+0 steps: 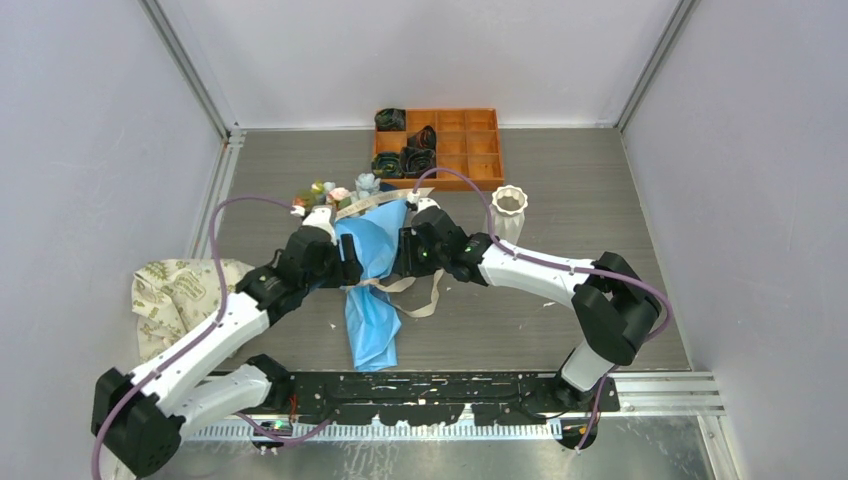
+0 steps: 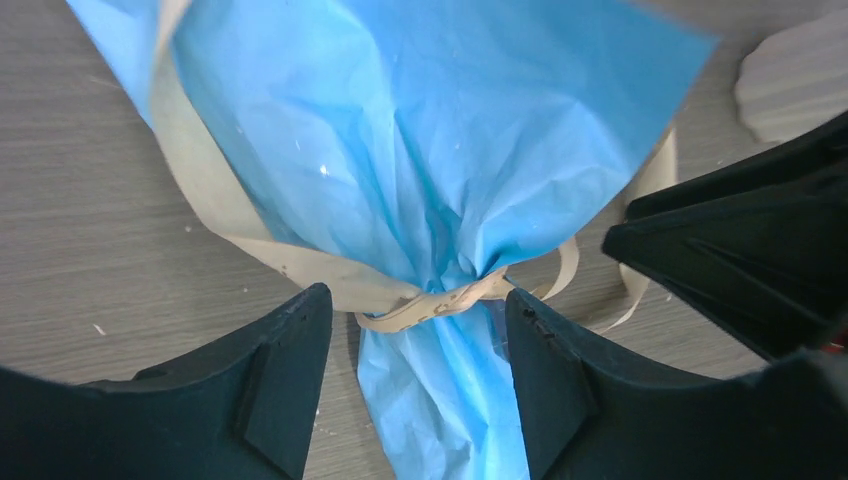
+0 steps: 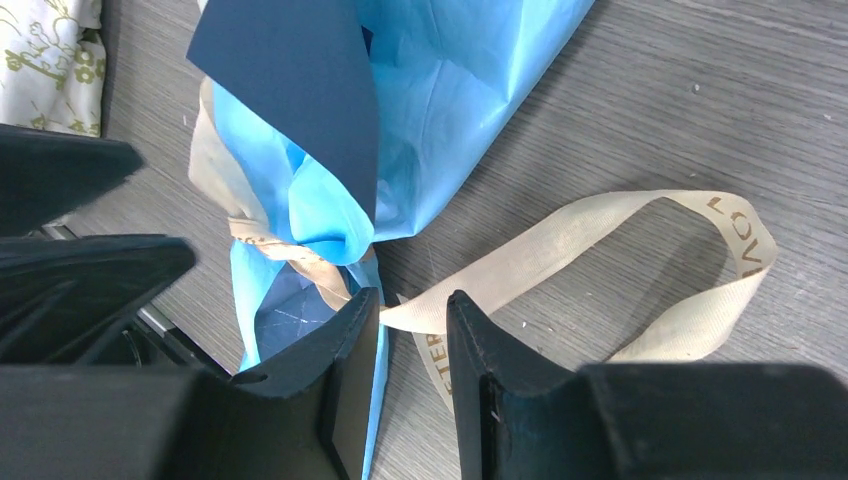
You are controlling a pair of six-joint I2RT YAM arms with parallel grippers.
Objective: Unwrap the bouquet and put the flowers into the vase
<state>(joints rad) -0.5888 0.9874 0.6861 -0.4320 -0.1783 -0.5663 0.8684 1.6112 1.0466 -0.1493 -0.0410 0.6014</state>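
The bouquet lies on the desk in the middle of the top view. Its flowers point to the upper left, and the blue wrapping paper is tied at the waist by the beige ribbon. The vase stands apart, right of centre.

The left fingers are open, one on each side of the tied waist. The right fingers stand a little apart. A loose ribbon strand runs through their gap and does not look pinched.

I judge the step to be undoing the knot. The right fingers should close firmly on the strand and pull low, away from the knot, while the left ones hold the waist so the bouquet does not slide.
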